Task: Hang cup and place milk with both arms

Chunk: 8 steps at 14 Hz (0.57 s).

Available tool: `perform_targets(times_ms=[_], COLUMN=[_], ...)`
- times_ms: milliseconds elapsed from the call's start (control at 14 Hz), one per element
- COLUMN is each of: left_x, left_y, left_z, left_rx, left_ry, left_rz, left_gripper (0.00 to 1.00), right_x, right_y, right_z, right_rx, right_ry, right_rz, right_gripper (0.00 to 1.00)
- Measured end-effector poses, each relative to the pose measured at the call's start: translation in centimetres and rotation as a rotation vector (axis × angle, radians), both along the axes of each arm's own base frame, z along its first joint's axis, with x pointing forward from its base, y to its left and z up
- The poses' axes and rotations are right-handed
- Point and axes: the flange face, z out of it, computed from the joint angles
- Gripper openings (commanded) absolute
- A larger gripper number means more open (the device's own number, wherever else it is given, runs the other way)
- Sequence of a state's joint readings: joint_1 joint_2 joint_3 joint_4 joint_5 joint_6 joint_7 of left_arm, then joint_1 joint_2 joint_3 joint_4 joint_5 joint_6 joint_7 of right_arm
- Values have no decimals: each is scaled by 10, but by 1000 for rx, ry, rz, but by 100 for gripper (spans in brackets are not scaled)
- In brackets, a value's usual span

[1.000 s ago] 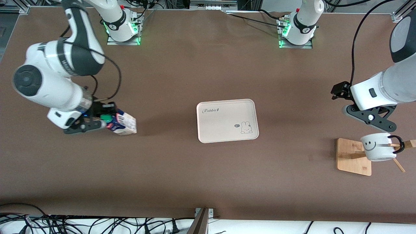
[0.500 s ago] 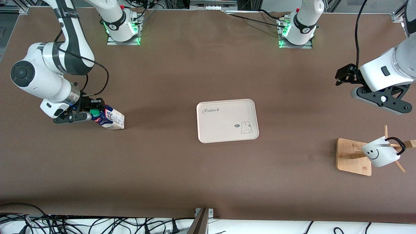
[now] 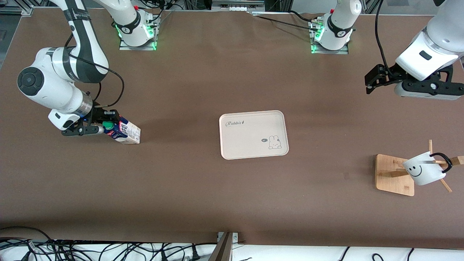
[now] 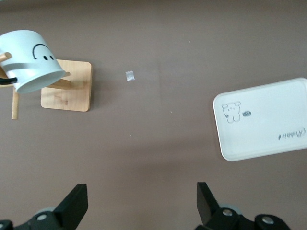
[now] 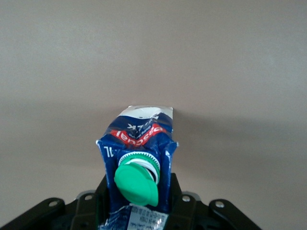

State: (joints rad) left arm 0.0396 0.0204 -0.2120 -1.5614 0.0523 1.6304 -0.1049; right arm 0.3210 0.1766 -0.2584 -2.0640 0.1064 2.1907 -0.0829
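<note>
Milk (image 3: 123,132): small dark-blue and white gable-top carton, green screw cap (image 3: 107,125), red mark. Held at its gable end by the right hand (image 3: 95,127), whose fingers are clamped on the carton's upper part; the right wrist view shows the cap just above the black fingers with the carton squeezed between them. Location: toward the right arm's end of the surface (image 3: 203,192), well apart from the tray. Orientation: tilted; long axis runs from the cap, at the hand, slantwise down to the base, which points toward the tray's end of the surface. Whether the base touches the surface cannot be told.

Tray (image 3: 253,134): pale, rectangular, rabbit print, at the middle of the surface, nothing on it. Judged to be the milk's destination.

Cup (image 3: 423,169): small white mug, smiley face, thin black loop handle (image 3: 443,162). Hangs by the handle on a peg of the wooden rack (image 3: 394,175), toward the left arm's end of the surface. Orientation: tipped, mouth facing toward the rack's post, base outward and downward.

Left hand (image 3: 424,88): fingers wide apart, holding nothing, up in the air over bare surface, well apart from the cup; its wrist view takes in rack, cup and tray from above.

Status: cup part appears done. Milk part under way: carton gripped, not yet on the tray. Remaining, as judged: carry across, set upright, release.
</note>
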Motion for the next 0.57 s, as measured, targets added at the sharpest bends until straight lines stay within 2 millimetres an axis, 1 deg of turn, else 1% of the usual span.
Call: perform_targets(times_ms=[71,143,357,429,500,571], left_x=[4,8,17,17,17,18], left_y=[7,14,24,24,25,30], left_z=[-8,-20,-62,-72,-78,-79], left_rx=[-2,-4,12,21,23,23], left_ry=[-22,-33,-61,-65,-67,-73], left_rz=[16,28,35,33,40,53], left_gripper=[100,100,100,100,100,100], right_x=[0,-1,0,1,4,8], right_y=[0,0,0,1,2,3], right_z=[-1,-2,-2,0,4,10], right_rx=[0,-1,-1,-1,0,0], right_ry=[2,3,0,-5,-16,-31], right_rz=[0,0,-1,1,4,6], right_gripper=[86,100,100,100,100,100])
